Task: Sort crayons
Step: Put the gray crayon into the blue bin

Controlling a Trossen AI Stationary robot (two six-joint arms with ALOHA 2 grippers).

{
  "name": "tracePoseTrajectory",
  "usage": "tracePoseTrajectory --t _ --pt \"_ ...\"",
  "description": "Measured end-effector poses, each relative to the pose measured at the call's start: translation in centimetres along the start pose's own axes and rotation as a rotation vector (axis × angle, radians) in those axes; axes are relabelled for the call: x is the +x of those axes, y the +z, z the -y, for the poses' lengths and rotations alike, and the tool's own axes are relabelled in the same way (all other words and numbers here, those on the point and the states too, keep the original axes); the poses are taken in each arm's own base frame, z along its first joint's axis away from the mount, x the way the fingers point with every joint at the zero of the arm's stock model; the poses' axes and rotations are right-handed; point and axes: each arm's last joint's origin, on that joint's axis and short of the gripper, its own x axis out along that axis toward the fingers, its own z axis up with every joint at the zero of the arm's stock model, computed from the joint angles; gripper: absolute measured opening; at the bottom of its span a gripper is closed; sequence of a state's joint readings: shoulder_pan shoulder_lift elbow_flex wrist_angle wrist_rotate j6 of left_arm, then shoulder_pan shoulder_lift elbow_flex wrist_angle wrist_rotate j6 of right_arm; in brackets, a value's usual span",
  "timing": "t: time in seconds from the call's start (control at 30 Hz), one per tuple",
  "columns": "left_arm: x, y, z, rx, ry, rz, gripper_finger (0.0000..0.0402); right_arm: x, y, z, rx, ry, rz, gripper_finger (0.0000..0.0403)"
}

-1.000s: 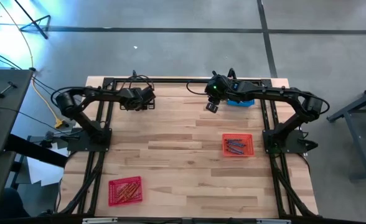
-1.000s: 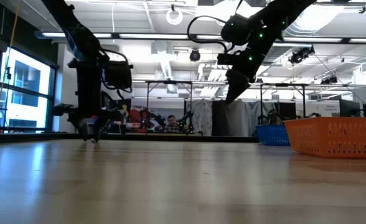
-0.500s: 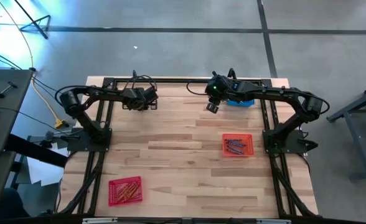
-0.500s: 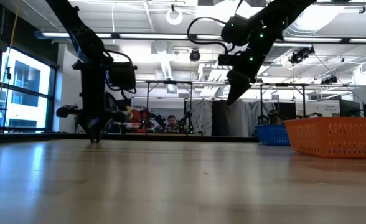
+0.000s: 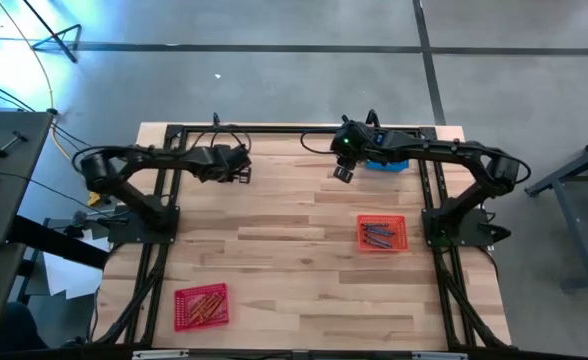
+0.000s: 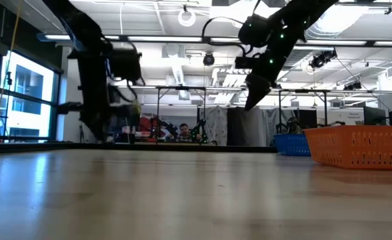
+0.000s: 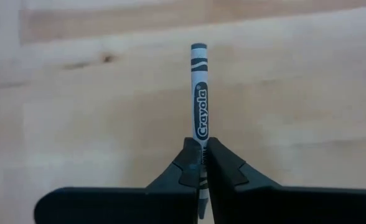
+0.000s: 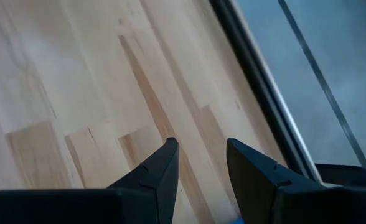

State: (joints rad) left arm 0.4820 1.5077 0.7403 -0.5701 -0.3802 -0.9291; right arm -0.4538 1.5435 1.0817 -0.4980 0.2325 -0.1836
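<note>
1. The high view looks straight down on the whole table point(image 5: 294, 240) from well above.
2. The low view sits at tabletop height, facing level across into the room.
3. Each wrist view looks closely past its own fingers at the wood.
4. All share the tabletop.

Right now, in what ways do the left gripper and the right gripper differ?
The left gripper is shut on a grey crayon; the right gripper is open and holds nothing. In the high view, the left gripper sits at the table's far left part, while the right gripper hangs near the far middle, beside the blue basket. Both are dark two-finger grippers over the wooden table.
</note>
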Motion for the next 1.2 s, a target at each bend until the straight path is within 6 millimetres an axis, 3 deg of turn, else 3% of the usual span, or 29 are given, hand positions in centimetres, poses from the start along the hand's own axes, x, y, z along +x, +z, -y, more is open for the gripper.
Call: tracePoseTrajectory --t 0.2,0.33,0.5,0.63,0.8,0.97,1.2 --pt "-4.6 -0.7 0.4 0.042 -0.170 0.130 0.0001 -2.9 0.0 0.4 0.087 0.005 0.057 0.0129" --pt "-8.6 -1.9 1.1 0.105 -0.365 0.259 0.0000 -5.8 -0.2 -0.2 0.127 0.145 0.112 0.0129" --pt "-13.8 -4.3 2.8 0.355 -0.625 0.526 0.0000 -9.2 0.5 -1.7 0.103 0.316 0.287 0.0129" --pt "-16.4 -6.5 3.9 0.523 -0.714 0.723 0.0000 -10.5 1.7 -3.4 0.037 0.358 0.439 0.0129" --pt "-18.2 -8.4 4.9 0.531 -0.702 0.891 0.0000 -10.6 3.4 -6.2 -0.080 0.423 0.596 0.0129" --pt "-18.8 -9.9 5.3 0.525 -0.669 0.952 0.0000 -10.1 4.7 -8.8 -0.208 0.496 0.731 0.0129" --pt "-19.5 -11.7 5.5 0.495 -0.655 0.998 0.0000 -10.4 5.4 -9.6 -0.288 0.474 0.843 0.0129"
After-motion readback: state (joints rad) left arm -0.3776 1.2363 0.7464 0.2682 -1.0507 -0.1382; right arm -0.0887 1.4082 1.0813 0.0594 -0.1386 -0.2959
